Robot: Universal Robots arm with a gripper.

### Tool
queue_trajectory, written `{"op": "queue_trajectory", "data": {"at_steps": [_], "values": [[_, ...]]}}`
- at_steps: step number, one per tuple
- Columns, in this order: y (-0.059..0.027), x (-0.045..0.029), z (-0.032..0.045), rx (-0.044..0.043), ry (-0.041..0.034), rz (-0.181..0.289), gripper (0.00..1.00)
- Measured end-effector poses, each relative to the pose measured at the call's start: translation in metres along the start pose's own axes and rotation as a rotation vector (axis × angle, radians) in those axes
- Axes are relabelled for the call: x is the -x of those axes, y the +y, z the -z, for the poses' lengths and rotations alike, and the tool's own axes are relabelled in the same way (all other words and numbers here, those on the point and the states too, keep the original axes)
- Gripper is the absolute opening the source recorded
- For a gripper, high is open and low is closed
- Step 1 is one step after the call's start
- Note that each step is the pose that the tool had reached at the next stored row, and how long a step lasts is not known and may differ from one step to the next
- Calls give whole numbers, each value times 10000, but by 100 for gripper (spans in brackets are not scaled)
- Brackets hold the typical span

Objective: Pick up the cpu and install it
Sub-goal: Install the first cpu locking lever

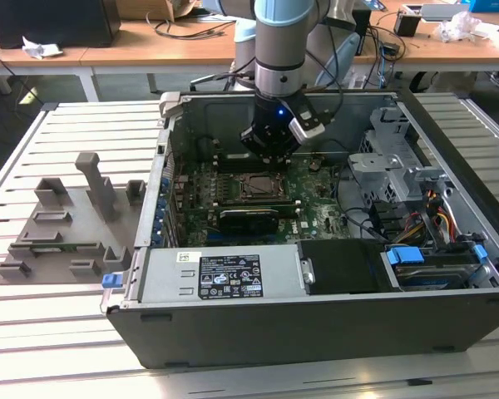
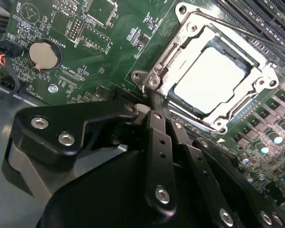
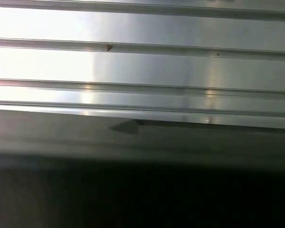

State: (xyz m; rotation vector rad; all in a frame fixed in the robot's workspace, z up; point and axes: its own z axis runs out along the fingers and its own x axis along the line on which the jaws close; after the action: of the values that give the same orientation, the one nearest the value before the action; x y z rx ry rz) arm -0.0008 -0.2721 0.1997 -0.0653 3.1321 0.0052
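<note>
Exterior view first: an open computer case (image 1: 316, 332) lies on a slatted metal table (image 1: 66, 125), and the arm reaches down into it from the far side, its gripper (image 1: 270, 154) hanging just above the green motherboard (image 1: 316, 208), right beside the socket (image 1: 256, 188) near the board's middle. A grey plastic holder tray (image 1: 62, 224) rests on the table by the case's side, toward the exterior view's left, well apart from the gripper. Behind the table a wooden desk (image 1: 191, 41) carries cables and odds and ends. Second wrist view: the cpu (image 2: 210, 78) sits flat inside the socket (image 2: 180, 52), its shiny silver top ringed by the metal frame, with the coin battery (image 2: 44, 53) off on the board's far corner. The black fingers (image 2: 157, 128) come together to a narrow point beside the frame's corner, apart from the chip and holding nothing that I can see. First wrist view: pale ribbed metal slats (image 3: 142, 66) run across, with a dark edge (image 3: 142, 190) of something below them that I cannot make out.
</note>
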Motion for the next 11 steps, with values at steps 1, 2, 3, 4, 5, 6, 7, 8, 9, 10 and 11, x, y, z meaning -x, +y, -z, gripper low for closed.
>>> {"op": "queue_trajectory", "data": {"at_steps": [1,2,3,4,5,6,7,8,9,10,11], "values": [[4,3,21,49,-15,-1,11],[3,3,79,44,-11,0,11],[1,2,117,36,-5,0,11],[1,3,151,38,-7,0,11],[1,3,183,37,-7,0,11],[0,3,211,37,-6,2,11],[-4,4,235,37,-7,3,11],[-15,3,249,39,-9,2,11],[-32,2,257,36,-9,0,11],[-52,1,261,24,-8,0,11],[-77,0,264,2,-6,0,11]]}}
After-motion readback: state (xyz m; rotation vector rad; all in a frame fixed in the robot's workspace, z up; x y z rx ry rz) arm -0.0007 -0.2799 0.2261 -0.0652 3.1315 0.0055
